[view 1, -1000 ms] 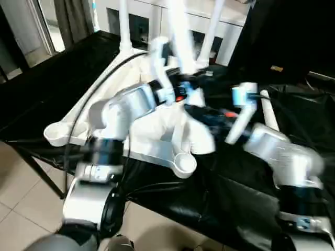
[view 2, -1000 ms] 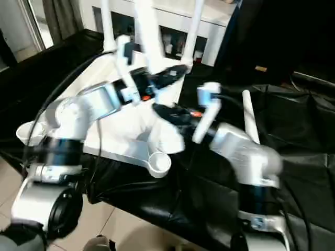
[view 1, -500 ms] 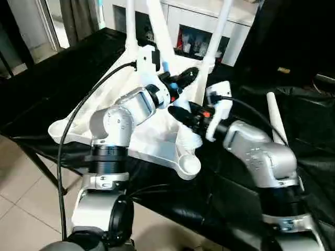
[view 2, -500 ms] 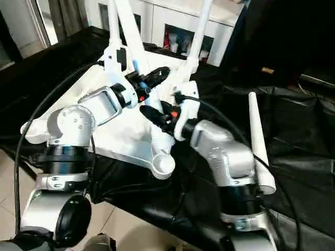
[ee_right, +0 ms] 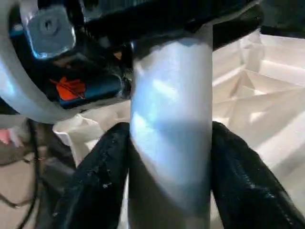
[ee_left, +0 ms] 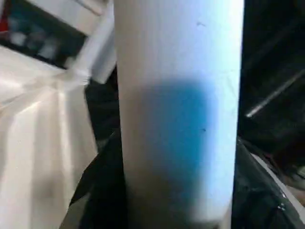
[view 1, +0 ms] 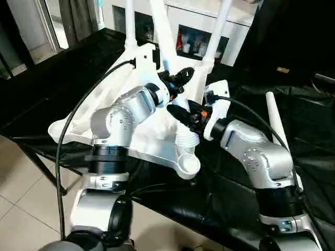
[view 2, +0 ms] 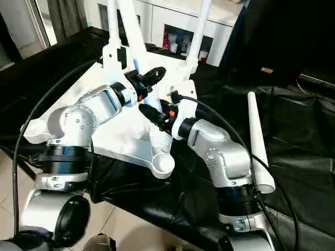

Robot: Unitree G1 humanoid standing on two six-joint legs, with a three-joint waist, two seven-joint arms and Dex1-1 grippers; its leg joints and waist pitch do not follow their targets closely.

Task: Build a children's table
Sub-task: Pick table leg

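Note:
The children's table top (view 1: 68,133) lies upside down on a black-draped bench, ribbed side up. Two white legs (view 1: 130,26) (view 1: 220,26) stand in its far corner sockets. A third leg (view 1: 165,31) leans over the near corner socket (view 1: 187,164), its ribbed lower end just above the socket. My left gripper (view 1: 179,78) is shut on this leg partway up, with black fingers (ee_left: 95,191) on both sides of the tube. My right gripper (view 1: 180,114) is shut on it lower down, its fingers (ee_right: 105,181) pressed against the tube.
Another loose white leg (view 1: 277,125) lies on the black cloth to the right. A white cabinet with glass doors (view 1: 199,36) stands behind the bench. The bench's near edge runs below the table top, with tiled floor (view 1: 21,198) in front of it.
The view has shifted and steadied. My left gripper's fingers have closed in on the leaning leg. My right forearm has swung in toward the leg's lower part.

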